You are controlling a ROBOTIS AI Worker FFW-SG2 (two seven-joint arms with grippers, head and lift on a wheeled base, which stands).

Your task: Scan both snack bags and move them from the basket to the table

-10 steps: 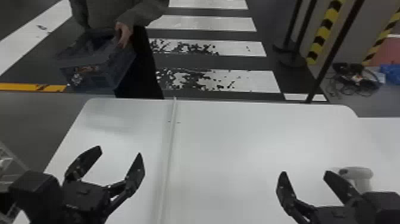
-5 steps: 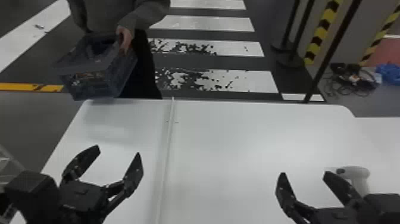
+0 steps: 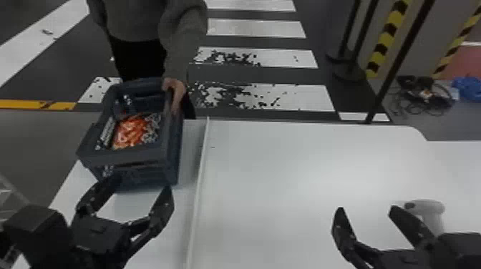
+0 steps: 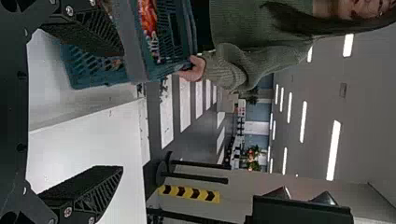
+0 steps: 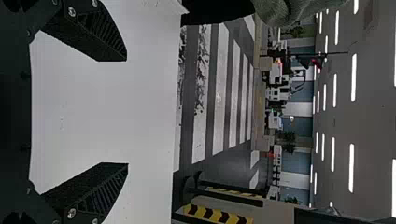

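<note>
While a person's hand (image 3: 175, 92) grips its rim, the boxy, slatted basket (image 3: 123, 158) is at the smooth white bench's (image 3: 286, 179) far left, a shiny orange-red snack bag (image 3: 130, 131) inside. The left gripper (image 3: 142, 183) and right gripper (image 3: 366, 208) have their ribbed black fingers spread wide.

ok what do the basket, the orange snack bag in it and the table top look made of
Basket: hard plastic, dull dark blue-grey, judging by the moulded rim and slotted walls.
Orange snack bag: probably thin plastic film, shiny, with bright glints on its printed face; a foil layer can't be ruled out.
Table top: perhaps laminate, smooth and white with a soft sheen; painted board is possible.
</note>
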